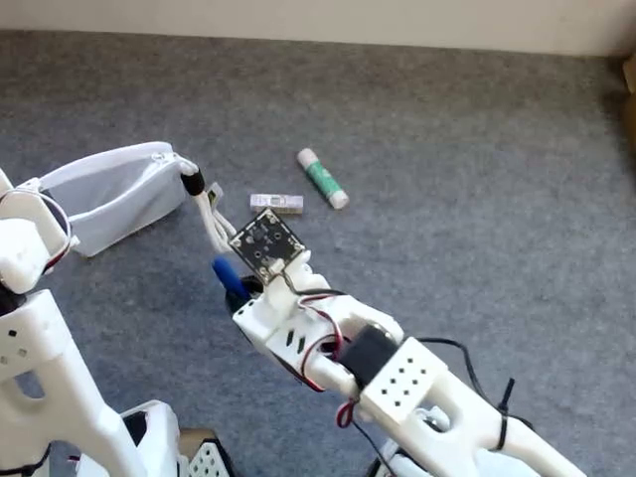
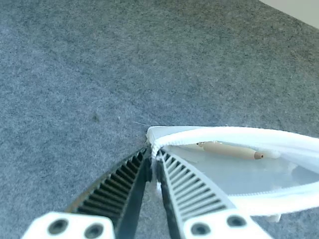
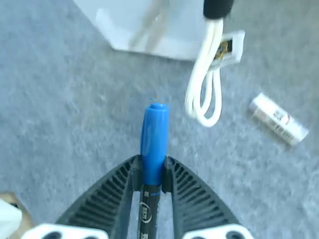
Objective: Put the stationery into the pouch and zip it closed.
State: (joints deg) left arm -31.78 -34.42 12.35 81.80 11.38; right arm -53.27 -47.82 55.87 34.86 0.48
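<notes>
The white mesh pouch (image 1: 114, 194) lies open at the left of the grey carpet. My left gripper (image 2: 152, 152) is shut on the pouch's rim (image 2: 209, 133) at its end. A beige pen (image 2: 229, 149) lies inside the pouch. My right gripper (image 3: 152, 167) is shut on a blue marker (image 3: 153, 139), cap pointing toward the pouch (image 3: 144, 25). In the high view the blue marker (image 1: 231, 278) sits just short of the pouch's white cord loop (image 1: 209, 219). A green glue stick (image 1: 323, 179) and a small white tube (image 1: 276, 203) lie on the carpet beyond the marker.
The cord loop (image 3: 204, 84) hangs from a black toggle (image 3: 217, 7), with a small tag (image 3: 230, 46) beside it. The white tube (image 3: 278, 119) lies off to one side of it. Bare carpet stretches to the right (image 1: 497, 199). The left arm's base (image 1: 40, 358) stands at the near left.
</notes>
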